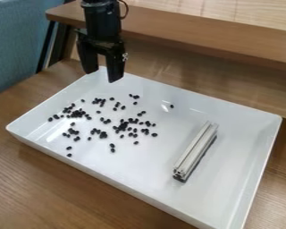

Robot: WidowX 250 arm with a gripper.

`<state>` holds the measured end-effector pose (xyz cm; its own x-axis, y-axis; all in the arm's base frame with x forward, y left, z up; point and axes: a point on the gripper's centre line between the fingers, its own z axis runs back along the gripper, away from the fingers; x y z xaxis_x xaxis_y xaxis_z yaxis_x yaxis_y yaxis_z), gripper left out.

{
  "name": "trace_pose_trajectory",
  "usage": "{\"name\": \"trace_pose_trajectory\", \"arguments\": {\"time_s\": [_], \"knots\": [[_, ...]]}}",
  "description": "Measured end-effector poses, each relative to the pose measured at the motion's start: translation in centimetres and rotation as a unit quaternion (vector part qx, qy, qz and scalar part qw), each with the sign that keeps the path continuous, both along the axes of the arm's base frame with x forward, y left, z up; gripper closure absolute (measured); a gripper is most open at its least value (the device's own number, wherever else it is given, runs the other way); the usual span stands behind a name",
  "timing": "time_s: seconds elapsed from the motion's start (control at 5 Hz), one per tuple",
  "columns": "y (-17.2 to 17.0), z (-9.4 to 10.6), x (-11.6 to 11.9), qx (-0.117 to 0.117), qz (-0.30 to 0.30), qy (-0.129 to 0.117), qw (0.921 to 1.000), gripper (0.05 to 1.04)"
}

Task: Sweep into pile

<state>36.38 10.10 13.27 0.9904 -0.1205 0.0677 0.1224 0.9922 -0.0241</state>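
Observation:
The black gripper (102, 75) hangs over the back left edge of a white tray (151, 192), its two fingers apart with nothing between them. Many small black beans (103, 134) lie scattered over the left half and middle of the tray floor, some in loose clusters, and a lone bean (171, 106) sits toward the back. To the right of the beans, a silver metal bar (195, 150) with a dark underside lies at a slant on the tray floor, well away from the gripper.
Raised walls surround the tray, which stands on a brown wooden table (44, 188). Behind it runs a raised wooden ledge (217, 42). A blue fabric surface (14, 44) is at the upper left.

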Motion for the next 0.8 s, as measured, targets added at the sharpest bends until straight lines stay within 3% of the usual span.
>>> {"name": "trace_pose_trajectory", "arguments": {"time_s": [0.2, 0.4, 0.8], "knots": [[-0.1, -1.4, -0.1, -0.007, 0.002, 0.018, 0.9998, 0.082], [-2.5, -4.4, 0.8, -0.023, -0.015, 0.047, 0.9985, 0.083], [-7.0, -5.3, 2.1, -0.036, -0.035, 0.036, 0.9981, 0.083]]}}
